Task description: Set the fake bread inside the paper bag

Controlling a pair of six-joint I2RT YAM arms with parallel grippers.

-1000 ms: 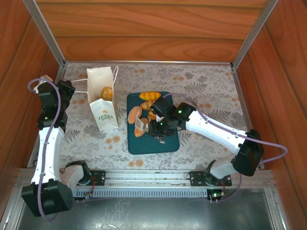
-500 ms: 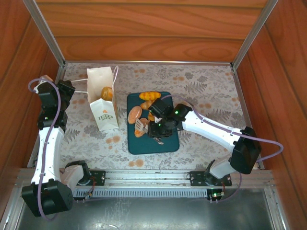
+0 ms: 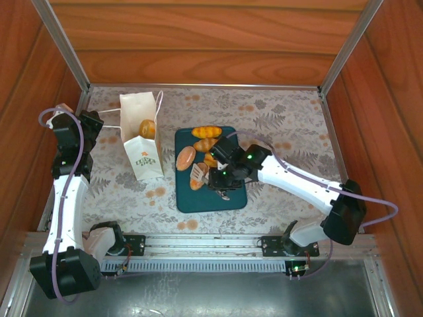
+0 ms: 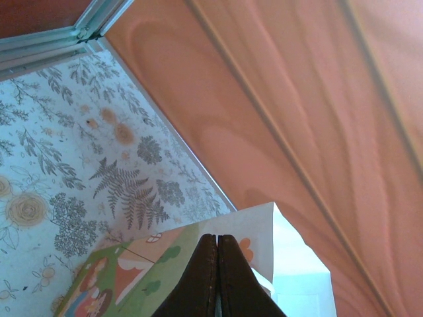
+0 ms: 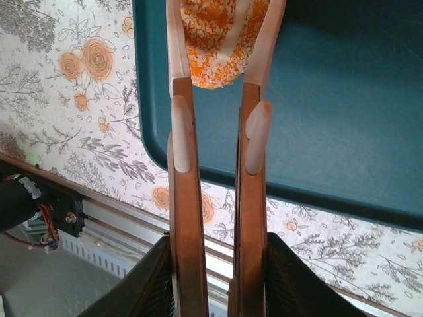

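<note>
Fake bread piece (image 5: 221, 46) — pinched between the right fingers (image 5: 183, 125) over the teal tray (image 5: 330, 99); left fingers (image 4: 229, 277) — pressed together.

We read this as a robotics lab test cell, not a home. Evidence: wood-veneer walls (image 3: 198, 39) framed by aluminium extrusion posts (image 3: 63, 43) far, left & right. The left arm (image 3: 66, 198) & right arm (image 3: 297, 181) are bolted to a metal rail (image 3: 205, 246) at the near edge w/ loose purple cables (image 3: 82, 148). A floral cloth (image 3: 284, 119) covers the tabletop, w/ fake bread (image 3: 206, 132) on a teal tray (image 3: 211, 198) as props.
</note>
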